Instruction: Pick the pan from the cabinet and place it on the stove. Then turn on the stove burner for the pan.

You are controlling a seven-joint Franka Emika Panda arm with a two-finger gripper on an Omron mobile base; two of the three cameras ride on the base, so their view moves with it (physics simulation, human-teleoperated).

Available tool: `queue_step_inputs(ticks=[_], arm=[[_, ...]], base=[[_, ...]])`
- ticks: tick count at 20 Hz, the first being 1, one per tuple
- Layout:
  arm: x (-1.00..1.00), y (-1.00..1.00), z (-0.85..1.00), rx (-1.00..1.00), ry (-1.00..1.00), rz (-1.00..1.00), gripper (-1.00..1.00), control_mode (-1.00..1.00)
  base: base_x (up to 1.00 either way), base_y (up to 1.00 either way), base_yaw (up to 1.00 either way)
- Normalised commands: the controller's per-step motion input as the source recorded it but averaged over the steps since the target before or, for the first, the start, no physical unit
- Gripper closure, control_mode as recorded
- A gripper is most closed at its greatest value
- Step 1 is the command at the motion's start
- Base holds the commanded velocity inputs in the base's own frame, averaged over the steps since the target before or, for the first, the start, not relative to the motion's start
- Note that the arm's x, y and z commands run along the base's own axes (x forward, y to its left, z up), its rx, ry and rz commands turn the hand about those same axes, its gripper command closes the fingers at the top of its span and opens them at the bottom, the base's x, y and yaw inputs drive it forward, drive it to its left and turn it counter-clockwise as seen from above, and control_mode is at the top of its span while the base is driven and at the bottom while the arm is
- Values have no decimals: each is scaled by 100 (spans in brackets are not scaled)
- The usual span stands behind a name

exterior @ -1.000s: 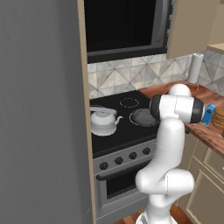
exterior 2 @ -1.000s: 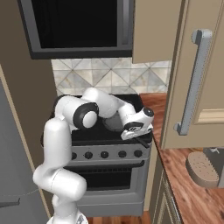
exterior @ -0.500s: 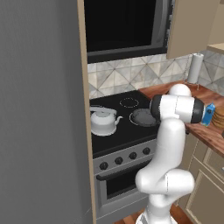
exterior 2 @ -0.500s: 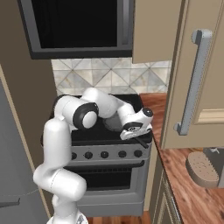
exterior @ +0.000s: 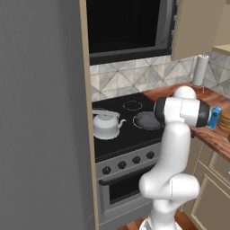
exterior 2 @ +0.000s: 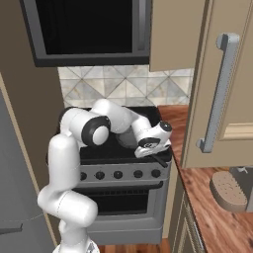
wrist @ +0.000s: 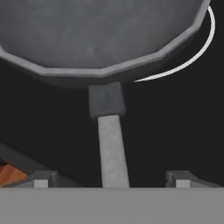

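Note:
The dark grey pan [wrist: 100,35] rests on the black glass stove [wrist: 175,122], over a thin white burner ring. Its long handle [wrist: 113,148] runs straight back between my fingertips. My gripper [wrist: 111,179] stands open, one fingertip [wrist: 41,179] to each side of the handle with a gap on both. From the left base view the pan [exterior: 146,120] sits at the stove's front right, beside my wrist. In the right base view my gripper [exterior 2: 159,157] hovers low over the stove's [exterior 2: 123,174] front right corner. The tan cabinet [exterior 2: 232,89] door hangs open at right.
A white kettle [exterior: 105,125] stands on the front left burner. Black knobs [exterior: 106,170] line the steel front. A dark microwave [exterior: 128,27] hangs above. The wooden counter [exterior: 211,134] at right carries a paper towel roll [exterior: 200,69] and a blue item [exterior: 214,117].
My jaws have opened and let go of the pan handle. The pan lies still on the burner and the arm has not shifted.

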Motion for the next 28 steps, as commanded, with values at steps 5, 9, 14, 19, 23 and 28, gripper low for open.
queue_step_inputs(ticks=[5, 9, 14, 19, 23, 28], arm=[[-14, 0, 23, 0, -1, 0, -100, -100], [-24, 7, 36, 0, -8, 0, -100, -100], [-39, 14, 34, 0, -9, 0, -100, -100], [-59, 26, 30, 0, -9, 0, -100, -100], [-67, 61, 21, 0, -8, 0, -100, -100], [-66, 73, 13, 0, -5, 0, -100, -100]], base=[[0, 0, 0], [0, 0, 0], [0, 0, 0], [0, 0, 0], [0, 0, 0], [0, 0, 0]])
